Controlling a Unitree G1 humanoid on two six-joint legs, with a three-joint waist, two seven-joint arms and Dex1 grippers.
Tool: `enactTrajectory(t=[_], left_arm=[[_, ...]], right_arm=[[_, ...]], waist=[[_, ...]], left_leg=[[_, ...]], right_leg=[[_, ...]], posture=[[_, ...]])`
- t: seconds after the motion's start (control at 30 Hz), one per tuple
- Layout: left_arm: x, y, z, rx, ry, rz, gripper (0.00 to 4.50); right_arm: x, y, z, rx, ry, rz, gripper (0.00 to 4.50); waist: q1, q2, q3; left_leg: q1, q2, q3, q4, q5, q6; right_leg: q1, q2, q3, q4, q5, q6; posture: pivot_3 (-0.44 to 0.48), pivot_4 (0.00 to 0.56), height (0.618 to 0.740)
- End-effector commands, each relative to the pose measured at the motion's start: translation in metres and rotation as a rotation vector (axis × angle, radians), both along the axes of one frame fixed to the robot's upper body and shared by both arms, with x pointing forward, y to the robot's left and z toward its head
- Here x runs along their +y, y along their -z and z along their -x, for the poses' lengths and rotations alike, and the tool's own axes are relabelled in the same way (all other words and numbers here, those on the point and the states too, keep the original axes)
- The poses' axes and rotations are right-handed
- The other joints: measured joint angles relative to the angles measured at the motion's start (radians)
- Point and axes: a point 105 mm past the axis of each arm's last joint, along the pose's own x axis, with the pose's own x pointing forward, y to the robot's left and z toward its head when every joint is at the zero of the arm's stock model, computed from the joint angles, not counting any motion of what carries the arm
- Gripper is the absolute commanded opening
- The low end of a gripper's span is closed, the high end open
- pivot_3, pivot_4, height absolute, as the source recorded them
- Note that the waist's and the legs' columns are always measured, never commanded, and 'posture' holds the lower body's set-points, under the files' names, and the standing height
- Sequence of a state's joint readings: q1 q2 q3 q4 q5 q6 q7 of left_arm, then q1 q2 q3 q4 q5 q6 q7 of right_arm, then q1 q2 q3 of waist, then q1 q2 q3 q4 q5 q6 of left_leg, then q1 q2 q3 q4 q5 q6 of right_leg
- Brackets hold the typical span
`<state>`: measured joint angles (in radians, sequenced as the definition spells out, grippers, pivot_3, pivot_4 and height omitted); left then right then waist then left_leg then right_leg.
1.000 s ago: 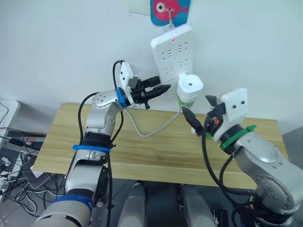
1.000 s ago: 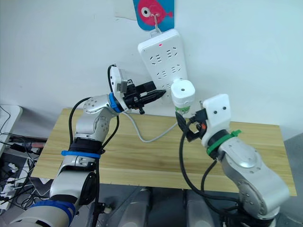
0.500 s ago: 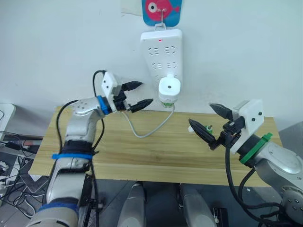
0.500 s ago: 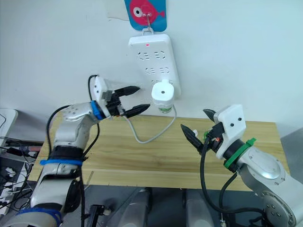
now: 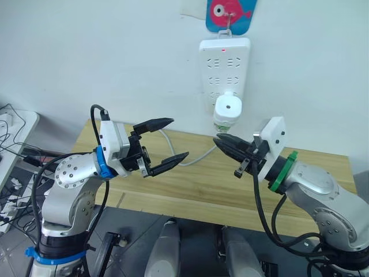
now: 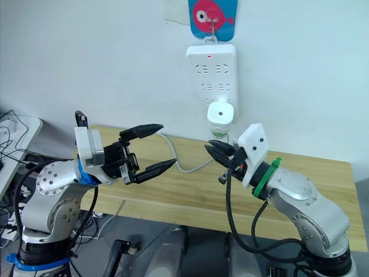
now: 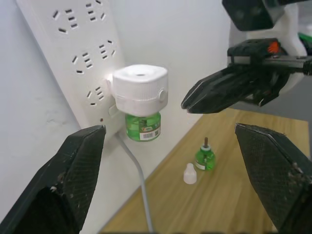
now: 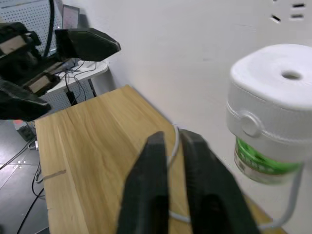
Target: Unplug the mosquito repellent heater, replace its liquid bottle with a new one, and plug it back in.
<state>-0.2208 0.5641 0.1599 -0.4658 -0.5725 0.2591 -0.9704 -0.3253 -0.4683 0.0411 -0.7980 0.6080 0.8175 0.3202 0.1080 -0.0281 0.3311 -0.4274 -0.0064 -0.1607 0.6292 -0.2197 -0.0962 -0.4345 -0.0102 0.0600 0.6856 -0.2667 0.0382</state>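
— So, what is seen on the left side of the room?

— Loose cables are seen by the pale wall. The left claw is held over the wooden table, its fingers spread wide with nothing between them.

— And along the wall?

— A white power strip is hung from a hook below a blue fish sign, and its grey cord is draped onto the table. The mosquito repellent heater is plugged into the strip's lower end, a green bottle fitted beneath it.

— Farther right?

— The right claw is pointed near the heater, its fingers nearly pressed together, empty. A spare green bottle and a white cap are stood on the table.
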Motion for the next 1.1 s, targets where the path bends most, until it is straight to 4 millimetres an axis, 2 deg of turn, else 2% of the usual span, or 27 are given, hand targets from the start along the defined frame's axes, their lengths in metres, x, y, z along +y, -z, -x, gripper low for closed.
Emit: enactTrajectory(t=[0.03, 0.17, 0.5, 1.1], left_arm=[[-0.004, -0.004, 0.005, -0.021, 0.013, 0.000, 4.50], [-0.002, -0.007, -0.004, -0.027, -0.013, 0.003, 4.50], [-0.006, -0.006, -0.007, -0.031, -0.004, 0.005, 4.50], [-0.012, -0.003, -0.011, -0.032, 0.016, 0.009, 4.50]], right_arm=[[-0.001, -0.009, -0.002, -0.056, 0.040, -0.028, 0.01], [-0.002, -0.013, -0.006, -0.077, 0.074, -0.044, 0.01], [-0.014, -0.007, -0.002, -0.070, 0.123, -0.006, 0.01], [-0.041, -0.009, -0.003, -0.063, 0.217, -0.004, 0.01]], waist=[[0.011, 0.000, 0.000], [0.037, 0.000, 0.000], [0.085, -0.001, -0.001], [0.111, -0.003, -0.003]], left_leg=[[0.000, 0.000, 0.000, 0.000, 0.000, 0.000], [0.000, 0.001, 0.000, 0.000, 0.000, 0.000], [0.000, 0.001, 0.002, 0.000, 0.000, 0.000], [0.000, 0.001, 0.005, 0.000, 0.000, 0.000]], right_leg=[[0.000, 0.000, 0.000, 0.000, 0.000, 0.000], [0.000, 0.002, 0.000, 0.000, 0.000, 0.000], [0.000, 0.002, 0.002, -0.002, 0.001, -0.001], [0.000, 0.004, 0.005, -0.003, 0.002, -0.001]], posture=[[0.367, 0.276, 0.740], [0.366, 0.271, 0.740], [0.351, 0.263, 0.740], [0.320, 0.257, 0.740]])
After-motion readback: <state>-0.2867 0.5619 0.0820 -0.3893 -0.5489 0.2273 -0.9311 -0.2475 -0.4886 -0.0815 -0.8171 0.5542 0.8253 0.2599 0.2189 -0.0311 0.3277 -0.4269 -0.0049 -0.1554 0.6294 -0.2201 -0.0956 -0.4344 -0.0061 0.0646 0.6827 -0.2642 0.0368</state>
